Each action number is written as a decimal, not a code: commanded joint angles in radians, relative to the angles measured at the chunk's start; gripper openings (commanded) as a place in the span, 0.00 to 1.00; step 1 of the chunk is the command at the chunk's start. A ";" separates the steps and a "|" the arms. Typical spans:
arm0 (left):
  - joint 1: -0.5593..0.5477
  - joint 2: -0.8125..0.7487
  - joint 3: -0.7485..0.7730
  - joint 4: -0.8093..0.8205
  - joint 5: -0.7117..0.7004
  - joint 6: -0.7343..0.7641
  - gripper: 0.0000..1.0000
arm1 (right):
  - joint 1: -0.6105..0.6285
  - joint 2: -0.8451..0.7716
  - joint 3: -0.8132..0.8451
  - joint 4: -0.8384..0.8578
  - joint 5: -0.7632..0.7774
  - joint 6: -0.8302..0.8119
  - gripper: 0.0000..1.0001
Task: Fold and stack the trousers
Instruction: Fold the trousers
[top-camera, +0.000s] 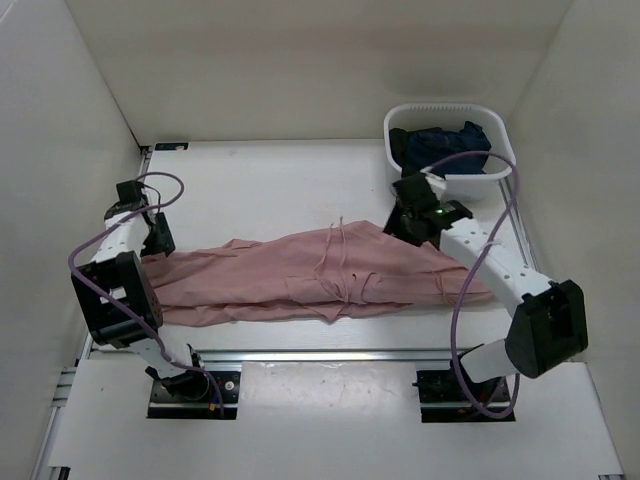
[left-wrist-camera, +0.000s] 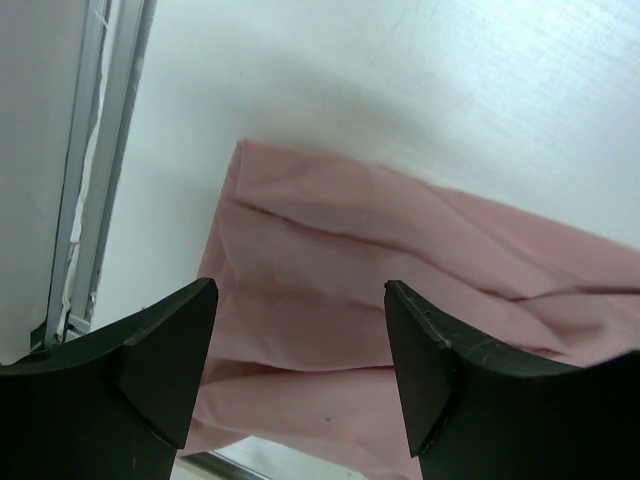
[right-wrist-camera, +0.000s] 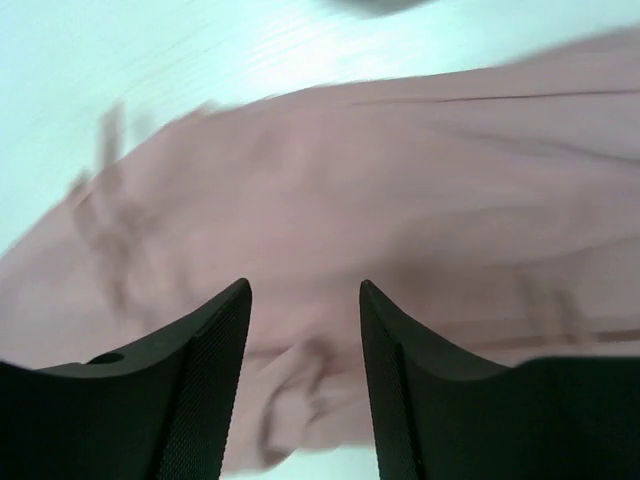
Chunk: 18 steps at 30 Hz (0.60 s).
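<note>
The dusty-pink trousers (top-camera: 300, 275) lie stretched flat across the table from left to right, wrinkled, with thin drawstrings showing near the middle. My left gripper (top-camera: 160, 240) hovers over their left end. In the left wrist view it (left-wrist-camera: 300, 285) is open, with the folded pink cloth (left-wrist-camera: 400, 250) below the fingers and nothing between them. My right gripper (top-camera: 405, 225) sits at the upper right edge of the trousers. In the right wrist view it (right-wrist-camera: 305, 285) is open above the blurred pink fabric (right-wrist-camera: 400, 180), with a small bunched fold under the gap.
A white basket (top-camera: 450, 178) at the back right holds a dark navy garment (top-camera: 450, 140), just behind the right gripper. White walls enclose the table on three sides. A metal rail (top-camera: 320, 355) runs along the near edge, and another rail (left-wrist-camera: 85, 200) runs along the left side.
</note>
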 joint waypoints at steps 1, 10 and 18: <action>0.001 -0.043 -0.067 -0.025 -0.033 -0.001 0.79 | 0.143 0.060 0.094 -0.007 0.087 -0.059 0.51; 0.026 0.044 -0.122 -0.005 -0.013 -0.001 0.79 | 0.358 0.357 0.225 0.019 -0.100 -0.069 0.00; 0.026 0.064 -0.155 0.013 -0.040 -0.001 0.79 | 0.459 0.258 -0.047 0.121 -0.126 -0.058 0.00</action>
